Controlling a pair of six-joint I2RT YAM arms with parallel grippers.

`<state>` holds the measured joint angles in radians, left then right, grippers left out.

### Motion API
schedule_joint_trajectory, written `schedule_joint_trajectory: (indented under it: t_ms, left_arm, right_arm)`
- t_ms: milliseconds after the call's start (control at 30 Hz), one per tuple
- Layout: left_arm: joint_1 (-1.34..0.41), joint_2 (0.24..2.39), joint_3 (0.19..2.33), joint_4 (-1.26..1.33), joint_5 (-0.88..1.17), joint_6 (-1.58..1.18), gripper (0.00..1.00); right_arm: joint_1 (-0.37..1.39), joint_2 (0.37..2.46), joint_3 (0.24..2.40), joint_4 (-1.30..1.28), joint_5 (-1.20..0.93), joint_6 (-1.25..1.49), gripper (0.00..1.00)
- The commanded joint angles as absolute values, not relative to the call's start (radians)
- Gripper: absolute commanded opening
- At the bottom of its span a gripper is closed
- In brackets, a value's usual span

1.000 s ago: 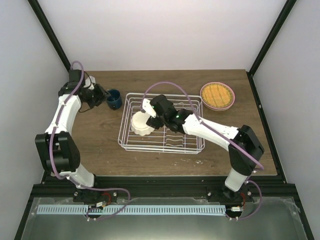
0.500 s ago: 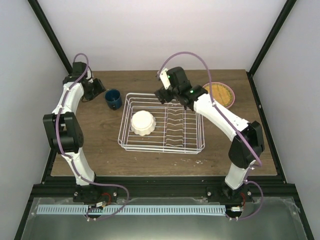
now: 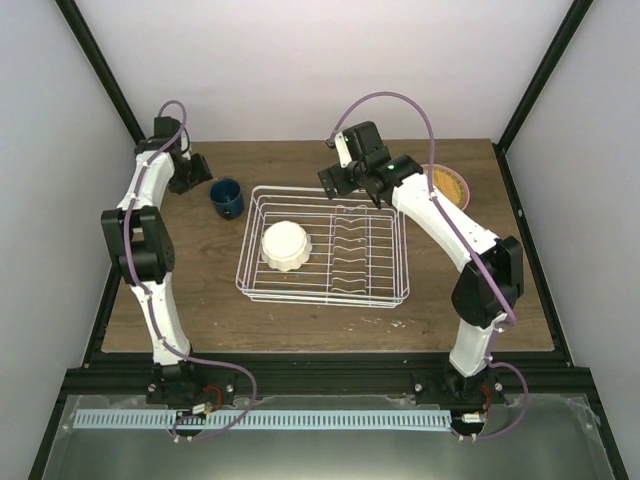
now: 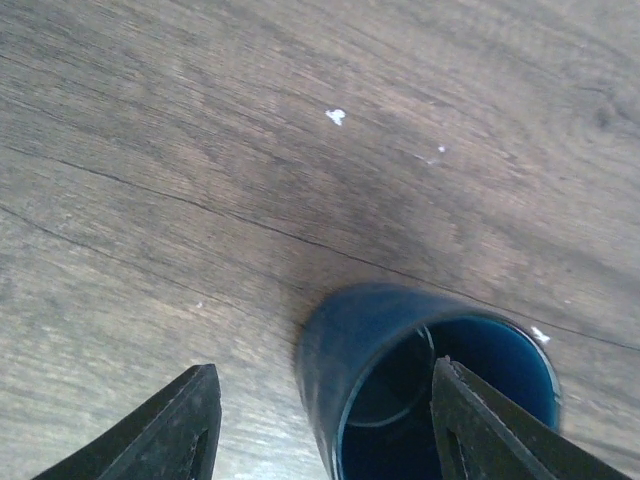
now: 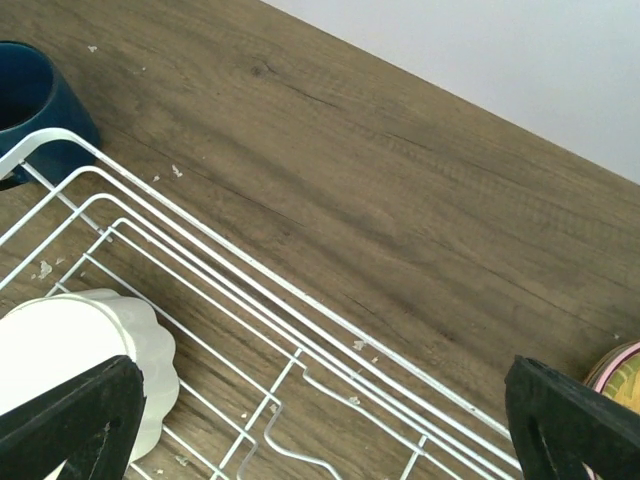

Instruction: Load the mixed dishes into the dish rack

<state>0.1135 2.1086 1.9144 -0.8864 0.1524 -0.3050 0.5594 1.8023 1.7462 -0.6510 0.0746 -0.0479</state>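
Right fingers (image 5: 70, 420) lift clear of bowl (image 3: 284, 245) in rack (image 3: 390, 290), spread and empty | left fingers (image 4: 170, 430) open over mug (image 4: 400, 370) rim | risk: skewed close tips mug on table (image 4: 200, 150).

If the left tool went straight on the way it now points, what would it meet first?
Probably the blue mug: its near wall lines up between the fingers of the open left tool, one finger outside and the other over the opening. How close it is remains unclear.
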Motion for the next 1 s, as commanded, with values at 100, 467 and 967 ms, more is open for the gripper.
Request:
schedule_joint_trajectory:
  t_ms: [100,467,967]
  left_arm:
    - [0.117,2.223,2.03,-0.947,0.14,-0.26,0.57]
    - [0.067,2.306,2.074,-0.959,0.191,-0.232,0.56]
    - [0.05,2.209,1.924,-0.948,0.171,-0.201,0.55]
  right_arm:
    - [0.557,1.806,1.758,-0.676,0.088,0.004,1.0]
    - [0.557,1.823,1.757,-0.683,0.11,0.015,1.0]
    - [0.558,1.864,1.775,-0.683,0.112,-0.017,1.0]
